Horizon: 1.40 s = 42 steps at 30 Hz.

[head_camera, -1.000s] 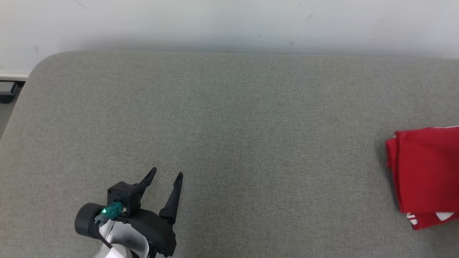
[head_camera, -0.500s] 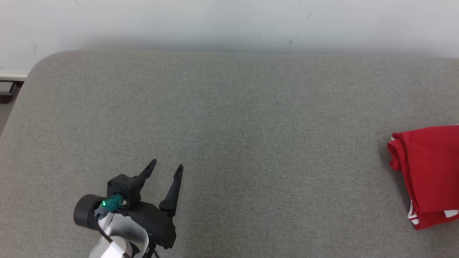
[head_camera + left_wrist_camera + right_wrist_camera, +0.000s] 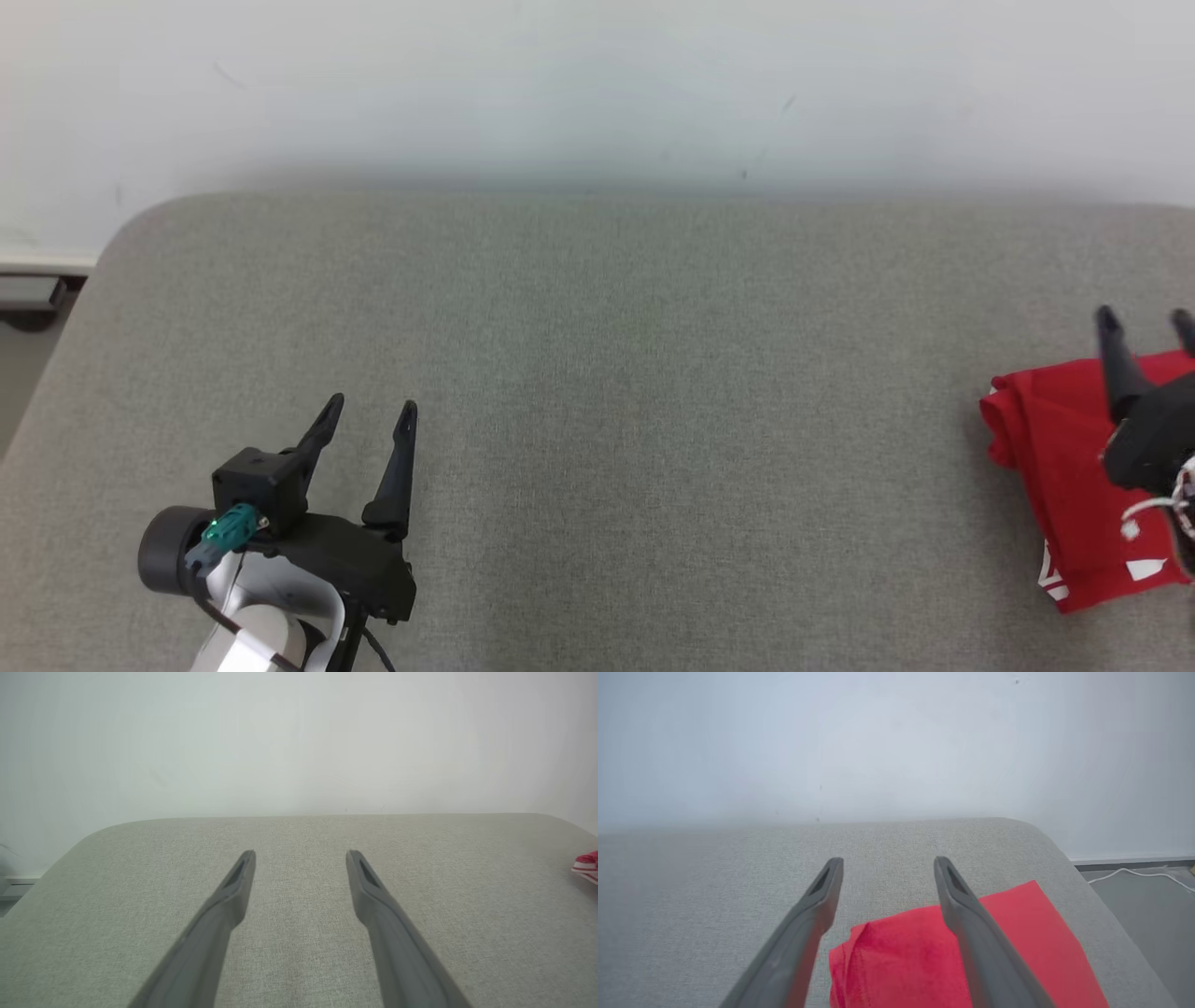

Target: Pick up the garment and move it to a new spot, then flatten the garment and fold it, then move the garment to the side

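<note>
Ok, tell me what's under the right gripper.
Under the open right gripper lies the folded red garment, on the grey padded surface. Its fingers cover part of the cloth; whatever is beneath the garment is hidden.

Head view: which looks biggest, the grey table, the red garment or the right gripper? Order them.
Grey table
Red garment
Right gripper
The picture edge crops the last two, so their order is unsure.
</note>
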{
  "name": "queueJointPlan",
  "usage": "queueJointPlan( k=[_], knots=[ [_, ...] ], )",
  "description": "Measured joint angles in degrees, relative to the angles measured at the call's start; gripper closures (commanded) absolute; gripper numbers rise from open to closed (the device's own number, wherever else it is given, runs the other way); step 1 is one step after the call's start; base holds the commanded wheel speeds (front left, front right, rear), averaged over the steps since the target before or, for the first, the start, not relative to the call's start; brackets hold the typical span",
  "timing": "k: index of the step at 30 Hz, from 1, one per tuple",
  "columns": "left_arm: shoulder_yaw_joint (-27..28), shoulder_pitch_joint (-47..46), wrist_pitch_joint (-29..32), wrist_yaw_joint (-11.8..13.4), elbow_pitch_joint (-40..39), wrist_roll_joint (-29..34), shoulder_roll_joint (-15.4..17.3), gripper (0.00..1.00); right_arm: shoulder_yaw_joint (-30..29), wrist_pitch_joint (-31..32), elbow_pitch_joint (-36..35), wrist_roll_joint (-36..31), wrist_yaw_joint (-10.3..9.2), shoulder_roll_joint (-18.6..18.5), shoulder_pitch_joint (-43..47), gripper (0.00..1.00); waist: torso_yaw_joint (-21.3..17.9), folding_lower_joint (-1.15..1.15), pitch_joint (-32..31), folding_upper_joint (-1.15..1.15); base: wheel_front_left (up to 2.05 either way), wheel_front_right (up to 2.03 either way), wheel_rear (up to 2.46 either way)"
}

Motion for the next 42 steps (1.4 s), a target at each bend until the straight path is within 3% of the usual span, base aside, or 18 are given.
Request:
queueJointPlan(
  k=[2,4,15,19,27,42],
  knots=[
    [0.35,0.08,-0.75,0.41,0.18,-0.13,-0.19,0.0,0.55,-2.47,-0.3,1.68,1.64,1.32,0.46,0.0,-0.12,0.0,-1.04,0.0,0.0,0.0,0.0],
    [0.71,0.31,-1.36,0.48,0.23,-0.42,-0.44,0.0,1.14,-4.49,-1.24,2.63,1.98,2.57,1.67,0.0,-0.2,0.0,-2.14,0.0,0.0,0.0,0.0],
    [3.67,4.34,-3.71,1.89,0.32,-0.9,0.31,0.0,3.34,-13.01,-8.11,5.8,2.02,9.1,10.69,0.0,0.44,-0.01,-6.89,0.0,0.0,0.0,0.0],
    [3.37,5.31,-3.78,1.9,0.23,-0.36,0.63,0.0,3.26,-16.14,-10.45,6.54,1.71,13.72,15.07,0.0,1.3,-0.01,-8.13,0.0,0.0,0.0,0.0],
    [3.43,7.56,-3.55,1.91,-0.23,-0.36,2.03,0.0,3.54,-18.55,-11.36,6.7,-1.07,14.16,19.8,0.0,2.59,-0.01,-9.39,0.0,0.0,0.0,0.0],
    [3.41,11.61,-2.18,0.97,-0.21,-3.36,1.11,0.0,5.83,-19.74,-9.51,8.6,-3.04,14.28,22.18,0.0,1.18,0.0,-9.95,0.0,0.0,0.0,0.0]
  ],
)
